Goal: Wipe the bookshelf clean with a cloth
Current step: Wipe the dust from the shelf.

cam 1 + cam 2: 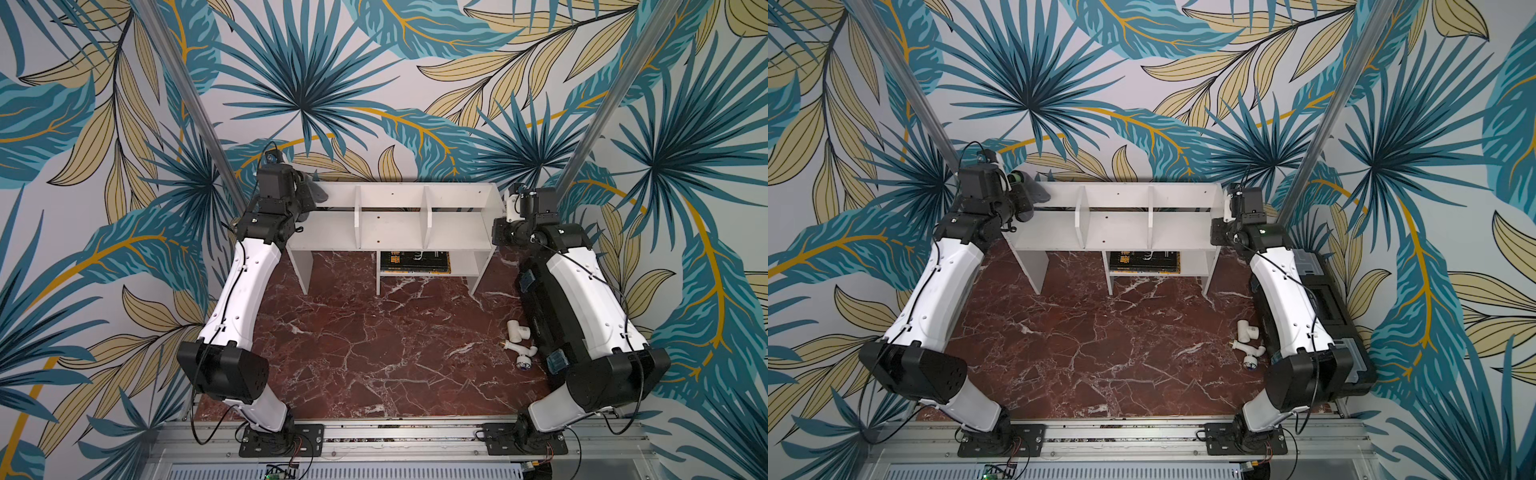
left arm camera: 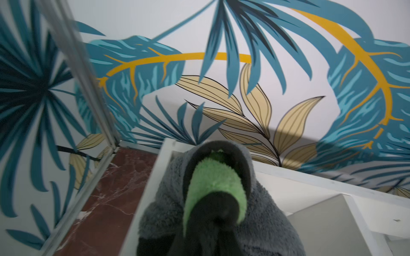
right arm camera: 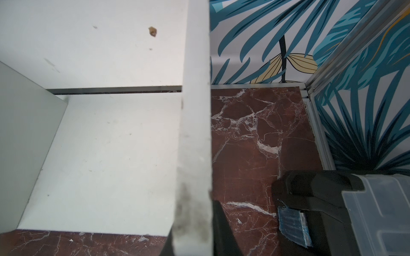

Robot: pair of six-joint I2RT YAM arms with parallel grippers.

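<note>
grey cloth [image 2: 266, 221], lime side showing, is pinched tight in the left gripper [image 2: 209, 210], hanging against the bookshelf [image 1: 399, 232] end panel beneath it; the right gripper [image 3: 193, 243] clamps the opposite end panel.

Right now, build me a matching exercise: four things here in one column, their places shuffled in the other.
1 cloth
2 black book
3 white pipe fittings
4 toolbox

A in the lower cubby of the bookshelf
B loose on the marble table
C at the table's edge by the right arm
D clamped in the left fingers

Pairs: 1-D, 2-A, 3-B, 4-C
</note>
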